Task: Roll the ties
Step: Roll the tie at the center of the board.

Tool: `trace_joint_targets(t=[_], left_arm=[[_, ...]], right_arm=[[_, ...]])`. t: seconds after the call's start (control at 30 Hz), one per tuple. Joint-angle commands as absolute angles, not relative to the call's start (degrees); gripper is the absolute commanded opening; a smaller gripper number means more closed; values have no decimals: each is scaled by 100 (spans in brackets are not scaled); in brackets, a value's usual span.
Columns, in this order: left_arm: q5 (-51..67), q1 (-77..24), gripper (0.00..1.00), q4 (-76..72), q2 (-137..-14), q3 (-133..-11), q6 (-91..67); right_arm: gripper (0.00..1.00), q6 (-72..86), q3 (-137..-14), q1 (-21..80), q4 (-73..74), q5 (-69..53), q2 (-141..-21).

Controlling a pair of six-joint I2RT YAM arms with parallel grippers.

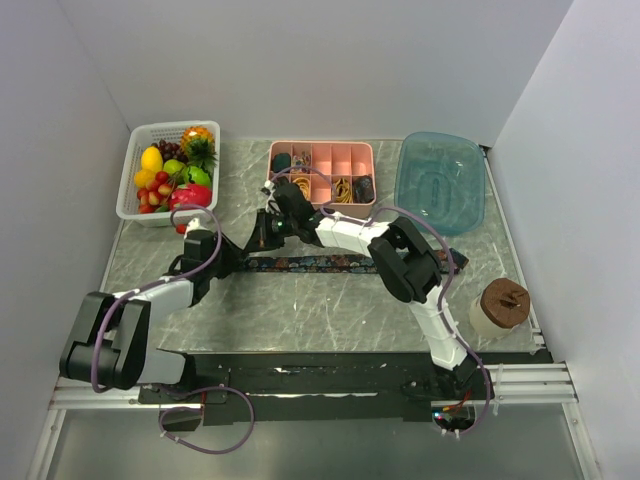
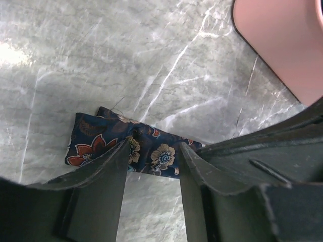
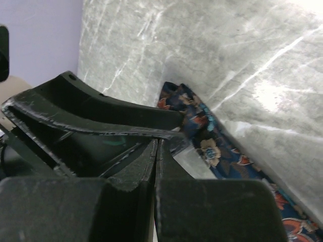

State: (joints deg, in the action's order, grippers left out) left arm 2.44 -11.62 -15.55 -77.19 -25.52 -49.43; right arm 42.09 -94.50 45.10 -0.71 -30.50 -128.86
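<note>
Near right: tan pot (image 1: 497,308) with brown top, on grey marble table (image 1: 300,315). Mid-table: tie (image 1: 340,264) flat, stretched left to right, dark floral cloth. Left gripper (image 2: 154,151) at its left end, jaws apart, straddling folded end; contact unclear. Right gripper (image 3: 157,145) jaws together, tip just beside tie, holding nothing. Far edge: fruit basket (image 1: 127,195) left, pink compartment tray (image 1: 322,146) centre, blue tub (image 1: 440,185) right.

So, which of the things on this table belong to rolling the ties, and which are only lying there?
For the job:
- patterned tie, mostly unrolled
- left claw, open over one end of the tie
- right claw, shut beside the tie

Just lying about:
- fruit basket
- pink divided tray
- blue tub
- round brown-topped container
</note>
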Motion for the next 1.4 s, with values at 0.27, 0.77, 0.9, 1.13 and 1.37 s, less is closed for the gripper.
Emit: trace_joint_targets(t=[0.27, 0.77, 0.9, 1.13, 1.37], left_arm=[[255, -1178, 48, -2074, -7523, -2443, -5186], [395, -1178, 46, -1978, -7603, -2637, -5071], [492, -1178, 46, -1978, -7620, -2689, -5019], [597, -1178, 47, -1872, -7419, -2751, -4949], [615, -1178, 47, -1494, -7146, -2979, -4755]], right_arm=[[0, 4017, -9843, 4526, -26, -3419, -13359], [0, 3437, -10433, 4544, 791, -3884, -13816], [0, 3358, -10520, 4535, 861, -3937, -13887], [0, 3366, -10240, 4474, 757, -3806, -13721], [0, 3428, -9800, 4351, 457, -3647, -13245]])
